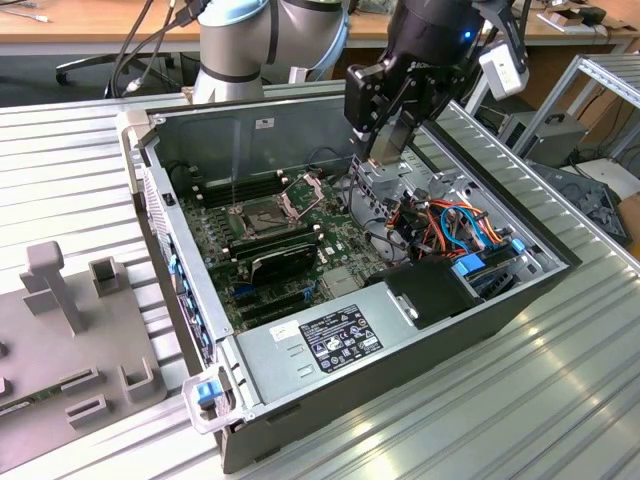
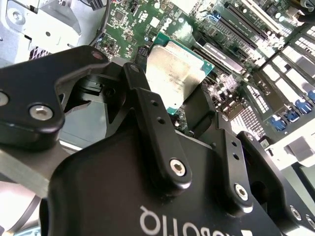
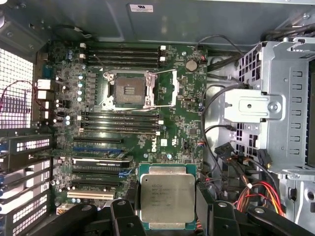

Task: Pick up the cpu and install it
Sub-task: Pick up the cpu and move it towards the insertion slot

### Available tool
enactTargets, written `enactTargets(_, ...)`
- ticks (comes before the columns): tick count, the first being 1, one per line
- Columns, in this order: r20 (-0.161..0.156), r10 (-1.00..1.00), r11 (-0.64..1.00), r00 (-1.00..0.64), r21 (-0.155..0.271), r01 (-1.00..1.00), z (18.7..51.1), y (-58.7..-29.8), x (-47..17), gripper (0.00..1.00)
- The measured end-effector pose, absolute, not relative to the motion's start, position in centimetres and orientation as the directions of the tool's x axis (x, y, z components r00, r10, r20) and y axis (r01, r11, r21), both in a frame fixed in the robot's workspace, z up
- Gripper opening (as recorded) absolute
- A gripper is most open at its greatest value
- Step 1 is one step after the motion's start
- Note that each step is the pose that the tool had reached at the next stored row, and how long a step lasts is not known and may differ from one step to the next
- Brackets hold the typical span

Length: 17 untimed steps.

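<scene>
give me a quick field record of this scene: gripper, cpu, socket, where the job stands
gripper: gripper shut on the cpu, hanging over the motherboard inside the open computer case
cpu: cpu clamped by two opposite edges, metal top facing both wrist views, lifted off the board and apart from the socket
socket: socket empty, its metal frame swung open
job: cpu picked up, not yet installed
</scene>
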State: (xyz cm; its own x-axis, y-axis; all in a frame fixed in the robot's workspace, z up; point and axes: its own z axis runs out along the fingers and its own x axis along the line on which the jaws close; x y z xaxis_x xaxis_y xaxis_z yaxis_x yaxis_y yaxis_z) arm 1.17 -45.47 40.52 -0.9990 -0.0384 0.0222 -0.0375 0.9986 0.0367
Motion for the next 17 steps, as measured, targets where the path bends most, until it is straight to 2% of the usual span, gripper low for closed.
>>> enactTargets(17,0.022,-0.038,0.999,-0.999,0.037,-0.038,40.13,-45.31,1.45,0.55)
